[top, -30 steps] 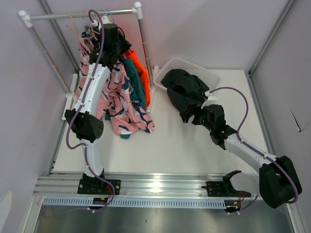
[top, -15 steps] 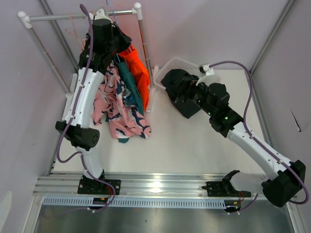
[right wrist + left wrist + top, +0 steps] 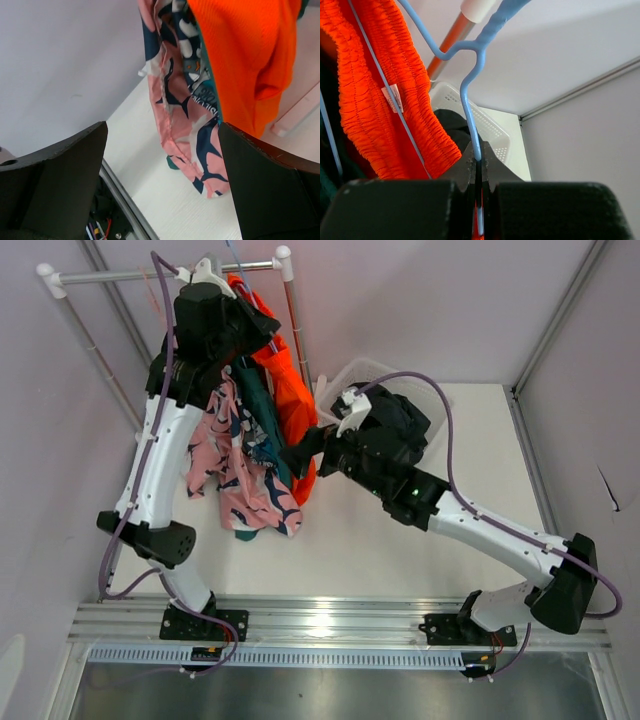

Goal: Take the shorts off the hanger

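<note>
- Whereas a second ago the right gripper (image 3: 303,452) sat by the black shorts (image 3: 400,422) at the basket (image 3: 352,368), it now reaches left, up to the hanging shorts.
- The left gripper (image 3: 479,162) stands higher than before, up near the rail (image 3: 130,275). The bundle has risen with it, and the pink shorts (image 3: 238,472) no longer spread as far over the table (image 3: 380,550).
- Left gripper: closed tight, pinching the wire of the blue hanger (image 3: 470,90) just below its bend.
- Right gripper: fingers spread fully, nothing between them. Whether a tip touches cloth cannot be told.
- Orange shorts (image 3: 290,390): hanging on the hanger, outermost on the right, just beside the left gripper and directly ahead of the right gripper.
- Pink shorts: hanging lowest, ahead of the right gripper's open span in its wrist view.
- Teal shorts (image 3: 258,412): between the pink and the orange.
- Black shorts: heaped in the basket, under the right arm, off any hanger.
</note>
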You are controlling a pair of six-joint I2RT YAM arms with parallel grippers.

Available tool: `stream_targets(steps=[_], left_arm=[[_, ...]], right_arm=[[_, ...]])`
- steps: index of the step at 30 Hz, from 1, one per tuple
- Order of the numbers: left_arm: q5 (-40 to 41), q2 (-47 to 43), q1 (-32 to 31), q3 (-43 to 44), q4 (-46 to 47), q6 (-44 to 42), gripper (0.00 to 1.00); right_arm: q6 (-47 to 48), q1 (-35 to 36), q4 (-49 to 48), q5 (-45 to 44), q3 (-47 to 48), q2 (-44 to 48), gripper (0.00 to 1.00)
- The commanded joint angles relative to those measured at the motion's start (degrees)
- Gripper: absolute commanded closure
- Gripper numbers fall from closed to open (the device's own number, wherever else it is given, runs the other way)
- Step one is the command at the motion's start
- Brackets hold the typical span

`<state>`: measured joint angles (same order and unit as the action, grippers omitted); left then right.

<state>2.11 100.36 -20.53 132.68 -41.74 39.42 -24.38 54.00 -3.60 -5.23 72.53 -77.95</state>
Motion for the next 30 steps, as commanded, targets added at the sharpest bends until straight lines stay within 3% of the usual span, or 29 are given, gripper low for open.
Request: stream_targets(steps=[1, 8, 17, 19, 20, 22, 23, 24, 30], left_arm=[[-3.4, -7.5, -0.8, -2.1, 3.9, 1.7, 1.0], [-3.1, -16.6, -0.8, -10.7, 5.4, 2.1, 1.0], [-4.8, -20.2, -0.8, -13.0, 5.1, 2.7, 1.0], [-5.4, -21.1, -0.8, -14.8, 6.4, 3.0, 1.0], [-5.3, -21.8, -0.8, -16.0, 6.8, 3.1, 1.0], [-5.2, -22.0, -0.8, -16.1, 6.1, 2.9, 1.0], [-5.1, -22.0, -0.8, -16.3, 6.0, 2.8, 1.0], [-5.1, -22.0, -0.8, -16.3, 6.0, 2.7, 1.0], [0.1, -20.7, -0.8, -11.6, 3.2, -1.3, 1.0]], right_arm=[[0.8, 2.2, -1.9, -5.5, 0.7, -0.6, 0.01], [2.7, 5.8, -1.9, -11.4, 1.1, -2.4, 0.01], [4.5, 8.8, -1.0, -18.1, 1.0, -2.4, 0.05], [4.5, 9.4, -1.6, -17.5, 1.4, -3.5, 0.16], [4.9, 9.7, -2.4, -17.4, 1.4, -3.9, 0.32], [5.5, 11.1, -3.0, -17.3, 1.4, -4.5, 0.52], [5.7, 11.7, -3.2, -17.3, 1.3, -4.5, 0.82], [6.0, 12.2, -3.1, -17.7, 1.0, -4.5, 0.97], [6.1, 19.6, -4.5, -21.8, -8.4, -0.2, 1.0]])
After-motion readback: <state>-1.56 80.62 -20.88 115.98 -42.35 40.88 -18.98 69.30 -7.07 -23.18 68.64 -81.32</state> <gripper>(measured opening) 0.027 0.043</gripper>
